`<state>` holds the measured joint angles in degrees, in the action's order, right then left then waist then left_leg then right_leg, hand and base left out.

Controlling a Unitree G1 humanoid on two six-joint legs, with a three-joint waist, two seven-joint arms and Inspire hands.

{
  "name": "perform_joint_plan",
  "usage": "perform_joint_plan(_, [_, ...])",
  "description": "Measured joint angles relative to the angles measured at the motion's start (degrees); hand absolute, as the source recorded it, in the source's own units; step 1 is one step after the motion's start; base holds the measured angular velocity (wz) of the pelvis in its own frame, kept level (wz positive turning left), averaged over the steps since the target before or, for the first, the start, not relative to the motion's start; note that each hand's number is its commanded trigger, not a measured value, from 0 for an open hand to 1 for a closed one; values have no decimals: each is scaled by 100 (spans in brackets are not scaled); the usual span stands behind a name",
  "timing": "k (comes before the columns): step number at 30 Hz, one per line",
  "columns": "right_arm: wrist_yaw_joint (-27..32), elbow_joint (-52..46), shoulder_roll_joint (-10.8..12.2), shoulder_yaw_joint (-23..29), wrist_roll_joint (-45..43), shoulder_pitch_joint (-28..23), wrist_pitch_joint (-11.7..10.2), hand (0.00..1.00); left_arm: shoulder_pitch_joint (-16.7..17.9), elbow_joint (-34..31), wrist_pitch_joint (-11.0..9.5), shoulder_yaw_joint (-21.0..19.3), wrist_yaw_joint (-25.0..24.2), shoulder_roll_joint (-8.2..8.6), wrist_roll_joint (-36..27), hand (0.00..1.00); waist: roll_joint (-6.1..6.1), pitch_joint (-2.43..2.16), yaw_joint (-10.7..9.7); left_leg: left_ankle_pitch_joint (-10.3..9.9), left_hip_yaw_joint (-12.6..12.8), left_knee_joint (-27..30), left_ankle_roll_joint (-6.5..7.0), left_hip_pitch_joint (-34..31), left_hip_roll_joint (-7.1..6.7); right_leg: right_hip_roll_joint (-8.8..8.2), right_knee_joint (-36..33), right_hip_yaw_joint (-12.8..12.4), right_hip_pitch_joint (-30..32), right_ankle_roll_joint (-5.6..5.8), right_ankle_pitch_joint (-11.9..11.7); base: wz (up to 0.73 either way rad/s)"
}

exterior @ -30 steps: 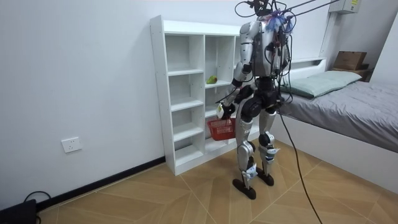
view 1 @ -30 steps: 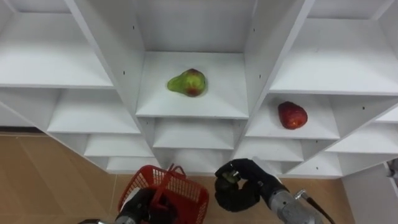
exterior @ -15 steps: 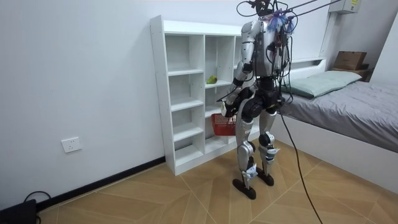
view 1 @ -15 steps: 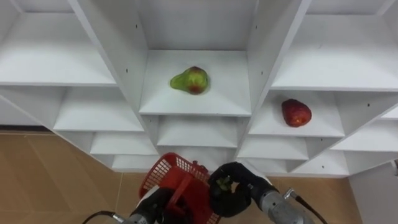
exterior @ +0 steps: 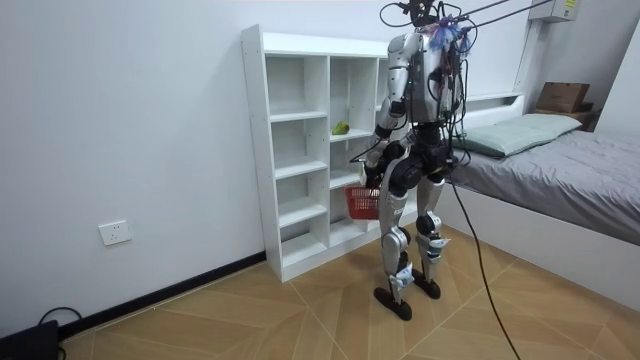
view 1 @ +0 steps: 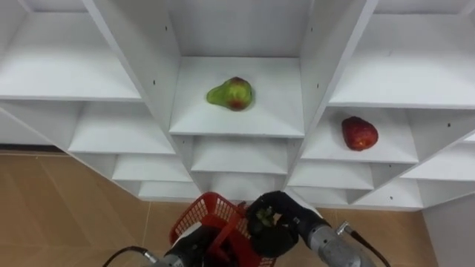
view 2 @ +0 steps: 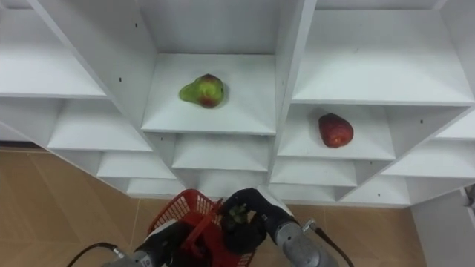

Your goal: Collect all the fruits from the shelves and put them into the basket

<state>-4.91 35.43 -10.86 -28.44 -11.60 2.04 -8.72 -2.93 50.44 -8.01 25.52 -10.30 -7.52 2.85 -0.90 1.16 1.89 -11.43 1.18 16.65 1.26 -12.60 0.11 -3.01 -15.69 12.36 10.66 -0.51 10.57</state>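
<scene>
Pear [view 1: 230, 94]: green and red, lying on the middle shelf of the closet [view 1: 133, 52].
Red fruit [view 1: 359, 133]: one shelf lower, in the right-hand compartment.
Right robot hand [view 1: 280, 228]: closed round a dark fruit with a green leafy top, held over the red basket [view 1: 202, 215].
Left robot hand [view 1: 191, 248]: apparently clasped on the basket's handle.

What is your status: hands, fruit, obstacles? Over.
Left hand shut on red basket handle. Right hand shut on dark fruit with green leafy top, at basket rim. Pear and red fruit on shelves. Nothing in the way.
</scene>
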Motion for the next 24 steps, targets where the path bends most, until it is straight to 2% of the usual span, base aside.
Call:
perform_joint_plan(8, [-206, -37, 2, -76, -43, -11, 2, 0, 2, -305, 2, 227, -146, 2, 11, 100, -22, -15, -16, 0, 25, 57, 0, -78, 4, 8, -25, -66, 77, -1, 0, -1])
perform_joint_plan(24, [-276, -30, -18, -71, -41, -43, 2, 0, 3, -323, 5, 276, -160, -5, 26, 100, -60, -40, -16, 3, 124, 73, -1, -28, 2, 8, -207, -209, 148, -4, 2, -3])
